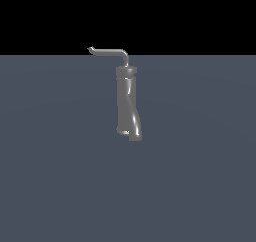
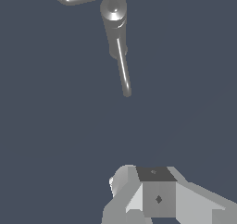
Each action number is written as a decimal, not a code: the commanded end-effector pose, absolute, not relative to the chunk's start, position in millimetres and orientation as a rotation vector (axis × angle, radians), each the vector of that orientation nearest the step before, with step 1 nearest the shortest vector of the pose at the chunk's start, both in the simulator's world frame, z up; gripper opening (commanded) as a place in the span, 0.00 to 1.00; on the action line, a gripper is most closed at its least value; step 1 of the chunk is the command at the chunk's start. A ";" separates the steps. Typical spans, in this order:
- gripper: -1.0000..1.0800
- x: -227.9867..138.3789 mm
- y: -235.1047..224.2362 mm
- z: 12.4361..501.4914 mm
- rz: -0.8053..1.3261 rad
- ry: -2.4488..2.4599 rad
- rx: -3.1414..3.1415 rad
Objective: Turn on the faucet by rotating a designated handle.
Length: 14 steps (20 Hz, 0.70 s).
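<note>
One faucet (image 1: 128, 103) stands upright on the grey floor (image 1: 200, 176), its thin handle (image 1: 109, 51) bent from the top toward the exterior view's left. The gripper (image 2: 139, 209) sits well apart from the faucet; its jaws' state cannot be told

Blocky white-grey gripper (image 2: 157, 195) body with a dark top panel.

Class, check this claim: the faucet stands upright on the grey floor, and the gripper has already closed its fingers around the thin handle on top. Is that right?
Not quite. The faucet does stand upright on the grey floor, but nothing grips the handle. The exterior view shows it bare, and in the wrist view the gripper sits well apart from it.
</note>
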State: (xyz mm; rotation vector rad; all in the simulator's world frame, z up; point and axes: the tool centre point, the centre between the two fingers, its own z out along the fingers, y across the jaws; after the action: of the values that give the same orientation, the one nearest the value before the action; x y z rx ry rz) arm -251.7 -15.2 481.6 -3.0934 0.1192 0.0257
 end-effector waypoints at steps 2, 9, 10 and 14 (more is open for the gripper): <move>0.00 -251.7 -15.1 481.4 0.027 0.119 -3.093; 0.00 -250.7 -11.0 470.6 0.093 0.086 -3.074; 0.00 -250.9 -10.7 469.5 0.099 0.081 -3.072; 0.00 -251.0 -10.6 469.4 0.100 0.080 -3.072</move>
State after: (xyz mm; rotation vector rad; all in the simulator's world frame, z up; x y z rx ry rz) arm -251.1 -10.7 469.4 -3.0726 0.0794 0.1000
